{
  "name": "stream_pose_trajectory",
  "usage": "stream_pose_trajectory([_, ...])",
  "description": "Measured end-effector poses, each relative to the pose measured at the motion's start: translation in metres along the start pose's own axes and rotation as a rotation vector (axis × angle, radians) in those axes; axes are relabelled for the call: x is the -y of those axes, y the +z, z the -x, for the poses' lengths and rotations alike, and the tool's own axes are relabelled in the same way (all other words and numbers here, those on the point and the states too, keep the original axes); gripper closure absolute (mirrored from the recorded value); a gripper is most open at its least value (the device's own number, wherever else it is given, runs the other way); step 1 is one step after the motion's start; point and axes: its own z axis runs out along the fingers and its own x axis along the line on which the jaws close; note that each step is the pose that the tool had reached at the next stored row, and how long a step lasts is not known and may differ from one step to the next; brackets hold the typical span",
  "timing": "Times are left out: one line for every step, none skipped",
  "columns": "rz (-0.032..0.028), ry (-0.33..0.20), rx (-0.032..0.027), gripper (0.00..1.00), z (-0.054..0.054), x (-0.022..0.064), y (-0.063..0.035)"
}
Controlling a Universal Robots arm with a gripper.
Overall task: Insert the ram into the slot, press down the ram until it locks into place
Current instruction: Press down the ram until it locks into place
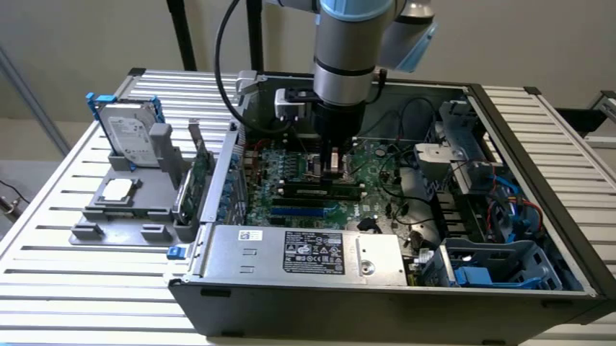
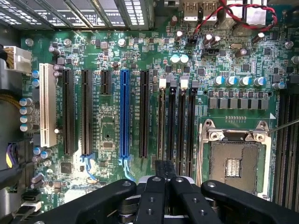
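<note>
Ram (image 1: 318, 192): long, thin green stick with a row of dark rectangular chips. Lying low and level along the black memory sockets on the motherboard (image 2: 112, 60), just in front of the gripper (image 1: 332, 164) in the exterior view. Seated or merely resting: cannot tell.

Slot (image 2: 162, 121): narrow black plastic channel, one of four parallel ones, with pale latches on some ends. Running straight away from the gripper's fingertips (image 2: 164, 169) in the wrist view.

Gripper clenched: black metal linkages folded to the centre, dark pads drawn together, nothing seen grasped between them. Poised directly over the near end of the memory sockets, held upright on the silver-and-blue arm (image 1: 351, 43).

Beside the memory sockets, a black expansion slot, then a glossy blue slot (image 2: 124, 112), further black ones and a white slot (image 2: 47, 105). On the other side, a square CPU socket (image 2: 233, 163) with a bright metal frame. Round silver-topped capacitors (image 2: 233, 80) and a twisted red-and-black wire (image 2: 233, 14) near the board's edge.

Around all this, an open dark grey computer case (image 1: 385, 310) with a labelled metal power supply (image 1: 298, 252) at its front. At the exterior view's left, an upright green expansion card (image 1: 202, 180), a grey plastic holder (image 1: 120, 205) and a silvery hard drive (image 1: 130, 137) in a blue frame, on a ribbed aluminium table (image 1: 77, 288).
</note>
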Motion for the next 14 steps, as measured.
stream_pose_trajectory([0.0001, 0.000, -0.0002, 0.89, 0.000, 0.0000, 0.0012])
stream_pose_trajectory([0.0004, 0.000, -0.0011, 0.89, 0.000, 0.0000, 0.0023])
stream_pose_trajectory([0.0006, 0.000, -0.0017, 0.89, 0.000, 0.0000, 0.0036])
stream_pose_trajectory([0.0007, 0.000, -0.0015, 0.89, 0.000, 0.0000, 0.0053])
stream_pose_trajectory([0.0007, 0.000, -0.0014, 0.89, 0.000, 0.0000, 0.0067])
stream_pose_trajectory([0.0005, 0.000, -0.0011, 0.89, 0.000, 0.0001, 0.0073])
stream_pose_trajectory([0.0005, 0.000, -0.0008, 0.89, 0.000, 0.0000, 0.0071])
stream_pose_trajectory([0.0006, 0.000, 0.0008, 0.89, 0.001, 0.0000, 0.0047])
stream_pose_trajectory([0.0011, 0.000, 0.0017, 0.89, 0.000, 0.0001, 0.0008])
stream_pose_trajectory([0.0027, 0.000, 0.0007, 0.89, 0.000, 0.0002, -0.0044])
stream_pose_trajectory([0.0041, 0.000, 0.0005, 0.89, 0.000, 0.0002, -0.0089])
stream_pose_trajectory([0.0051, 0.000, 0.0007, 0.89, 0.000, 0.0003, -0.0124])
stream_pose_trajectory([0.0060, 0.000, 0.0005, 0.89, 0.000, 0.0004, -0.0151])
stream_pose_trajectory([0.0063, 0.000, 0.0004, 0.89, 0.000, 0.0005, -0.0168])
